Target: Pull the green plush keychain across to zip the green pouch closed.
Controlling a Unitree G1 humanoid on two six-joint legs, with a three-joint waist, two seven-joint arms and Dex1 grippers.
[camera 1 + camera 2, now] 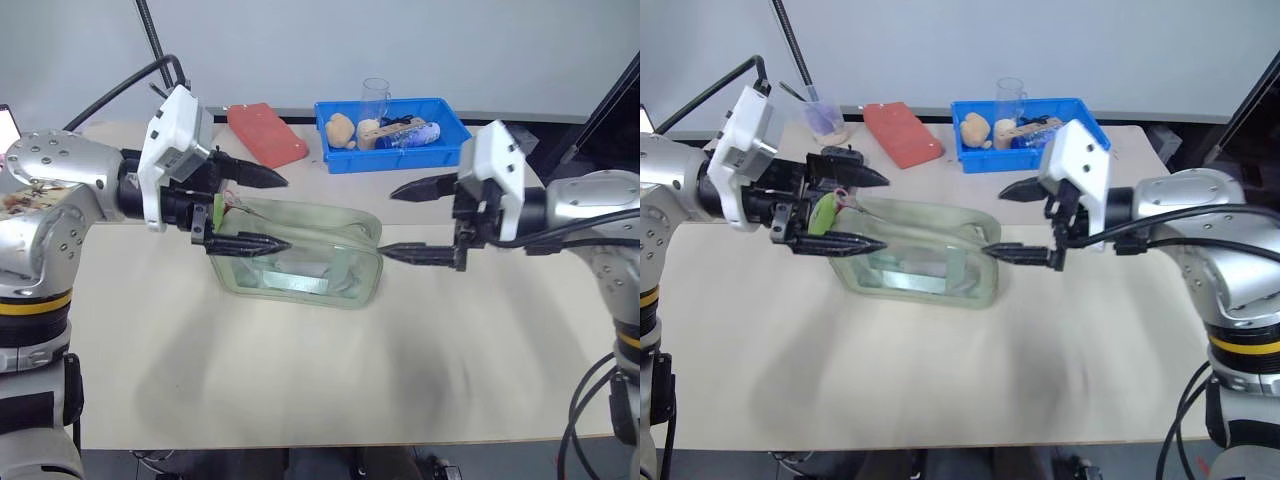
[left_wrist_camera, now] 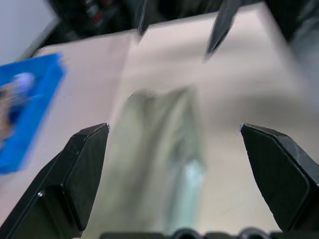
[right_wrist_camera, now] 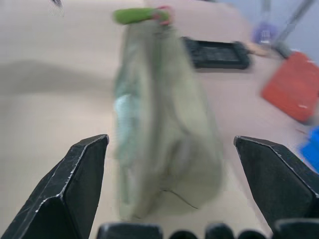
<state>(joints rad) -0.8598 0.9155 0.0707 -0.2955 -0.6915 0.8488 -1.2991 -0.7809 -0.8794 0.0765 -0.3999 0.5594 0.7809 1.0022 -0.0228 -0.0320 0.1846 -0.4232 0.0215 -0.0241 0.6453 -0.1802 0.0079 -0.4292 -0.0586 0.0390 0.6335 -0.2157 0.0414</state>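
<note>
The green pouch point(image 1: 300, 255) lies in the middle of the table, its long side running left to right, and its top looks drawn together. The green plush keychain point(image 1: 823, 213) sits at the pouch's left end. My left gripper point(image 1: 286, 212) is open over that end. The keychain lies back between the roots of its spread fingers, not pinched. My right gripper point(image 1: 388, 222) is open at the pouch's right end, its lower fingertip close to the fabric. The right wrist view looks along the pouch point(image 3: 159, 129) to the keychain point(image 3: 134, 15) at the far end.
A blue tray point(image 1: 395, 157) with small items and a clear cup point(image 1: 376, 95) stands at the back right. A red flat object point(image 1: 265, 132) lies at the back centre, and a cup with sticks point(image 1: 823, 118) at the back left. A flat black item point(image 3: 217, 54) lies beyond the pouch.
</note>
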